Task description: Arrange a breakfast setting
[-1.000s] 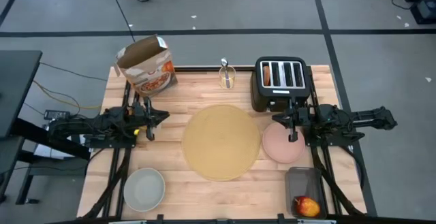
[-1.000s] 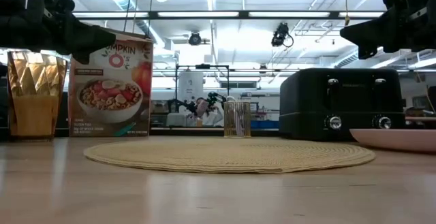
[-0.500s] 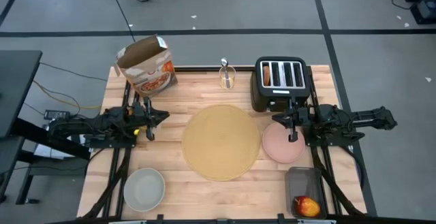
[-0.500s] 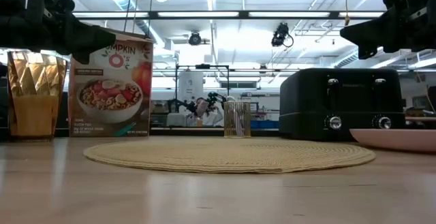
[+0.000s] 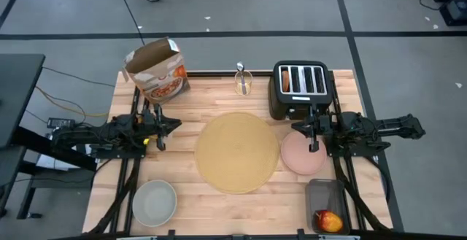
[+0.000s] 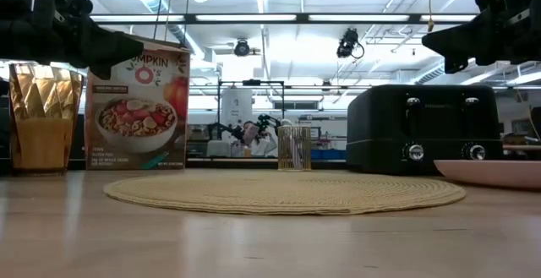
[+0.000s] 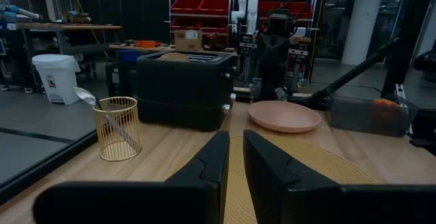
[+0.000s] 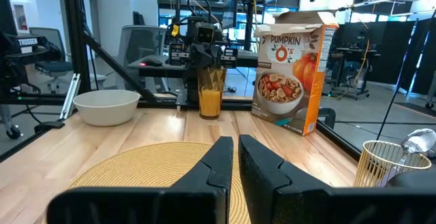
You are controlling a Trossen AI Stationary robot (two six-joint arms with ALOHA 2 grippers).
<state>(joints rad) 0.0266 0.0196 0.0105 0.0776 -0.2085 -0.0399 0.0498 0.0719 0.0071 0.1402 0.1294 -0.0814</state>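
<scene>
The round tan placemat (image 5: 237,152) lies at the table's middle. The grey bowl (image 5: 155,202) stands near the front left. The pink plate (image 5: 303,155) lies right of the mat. The toast slice (image 5: 286,79) sticks up in a slot of the black toaster. The silver spoon (image 5: 240,70) stands in a wire cup (image 5: 243,83). The amber tumbler (image 8: 210,94) stands below my left arm. The red apple (image 5: 328,220) lies in a grey tray. My left gripper (image 5: 177,125) hovers slightly open left of the mat. My right gripper (image 5: 294,128) hovers shut above the plate's far edge.
The black toaster (image 5: 300,88) stands at the back right and the orange cereal box (image 5: 157,71) at the back left. The grey tray (image 5: 326,203) sits at the front right corner. Bare wood shows between the mat and the bowl.
</scene>
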